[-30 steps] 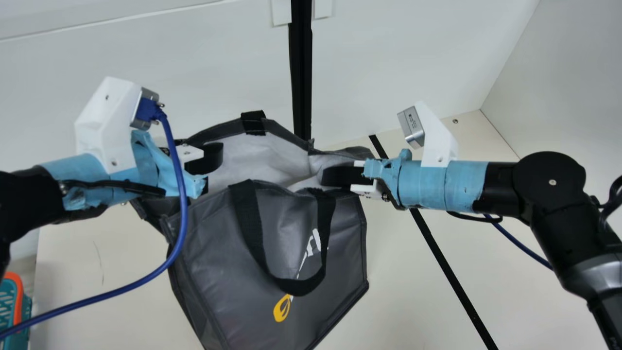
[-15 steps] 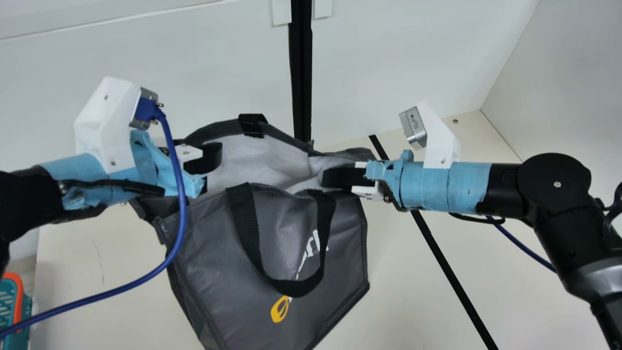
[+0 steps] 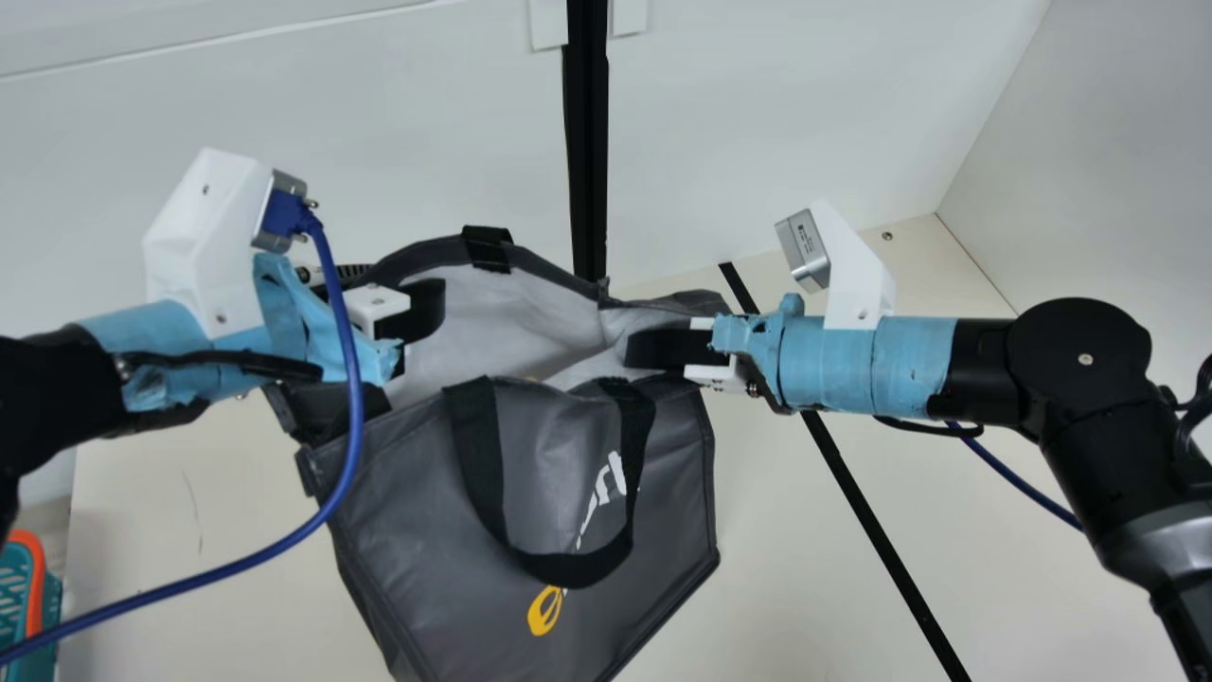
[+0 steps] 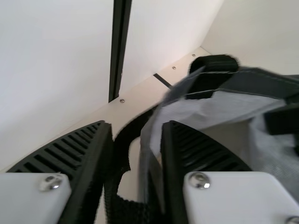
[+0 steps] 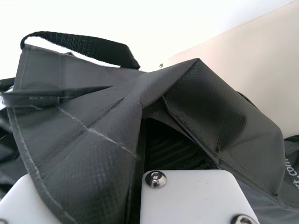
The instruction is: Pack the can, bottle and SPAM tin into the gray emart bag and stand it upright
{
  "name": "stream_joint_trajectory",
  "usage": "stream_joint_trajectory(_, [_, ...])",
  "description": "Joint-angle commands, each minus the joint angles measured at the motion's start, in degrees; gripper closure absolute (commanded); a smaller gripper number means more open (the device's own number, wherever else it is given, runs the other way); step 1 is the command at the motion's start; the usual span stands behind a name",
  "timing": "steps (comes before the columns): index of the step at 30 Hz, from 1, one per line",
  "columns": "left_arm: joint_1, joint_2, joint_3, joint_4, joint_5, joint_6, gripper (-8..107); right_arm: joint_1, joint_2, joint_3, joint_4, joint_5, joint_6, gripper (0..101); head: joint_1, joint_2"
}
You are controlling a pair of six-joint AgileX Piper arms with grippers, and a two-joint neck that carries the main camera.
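Main view: a blue cable [image 3: 356,388] runs from the left wrist's camera [image 3: 284,213] and crosses in front of the gray bag's left edge. A teal basket [image 3: 21,587] with an orange rim sits near the table's [image 3: 189,511] left edge; a black strip [image 3: 876,530] runs slantwise along the table to the right of the bag, and a black post [image 3: 587,142] stands behind it. The gray bag [image 3: 530,455] lies between the two arms, mouth open, printed side toward the camera, near handle [image 3: 575,568] drooping over that side. The left gripper [image 3: 402,289] is at the left of the mouth, one finger inside; the right gripper [image 3: 632,347] is at the opposite side, reaching into the mouth. Left wrist view: the left gripper [image 4: 135,128] stands well parted, the bag's rim running between its fingers, nearer one than the other, unclamped; a strap passes low between them. The right gripper appears beyond, at the bag's far side. Right wrist view: the right gripper [image 5: 140,123] is closed on a gathered fold of the bag's side, creases spreading from the pinch; the fabric partly covers its fingers [image 5: 173,149].
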State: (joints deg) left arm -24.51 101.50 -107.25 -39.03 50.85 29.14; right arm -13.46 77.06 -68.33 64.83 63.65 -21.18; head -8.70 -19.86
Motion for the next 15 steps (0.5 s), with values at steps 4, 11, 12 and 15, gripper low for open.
stream_joint_trajectory(4, [0.3,-1.8,1.1,-3.6,-1.1,2.3,40,0.0,0.0,0.0,0.0,0.2,0.0,101,-1.3,-0.1])
stream_joint_trajectory(11, [1.2,-4.4,1.1,-7.3,-2.0,4.9,17,0.0,0.0,0.0,0.0,0.2,0.0,101,-1.3,-0.1])
stream_joint_trajectory(12, [1.4,-4.8,1.1,-7.7,-2.1,5.1,13,0.0,0.0,0.0,0.0,0.2,0.0,101,-1.3,-0.1])
stream_joint_trajectory(15, [1.9,-6.0,1.3,-8.5,-2.4,5.8,9,0.0,0.0,0.0,0.0,0.2,0.0,101,-1.3,-0.1])
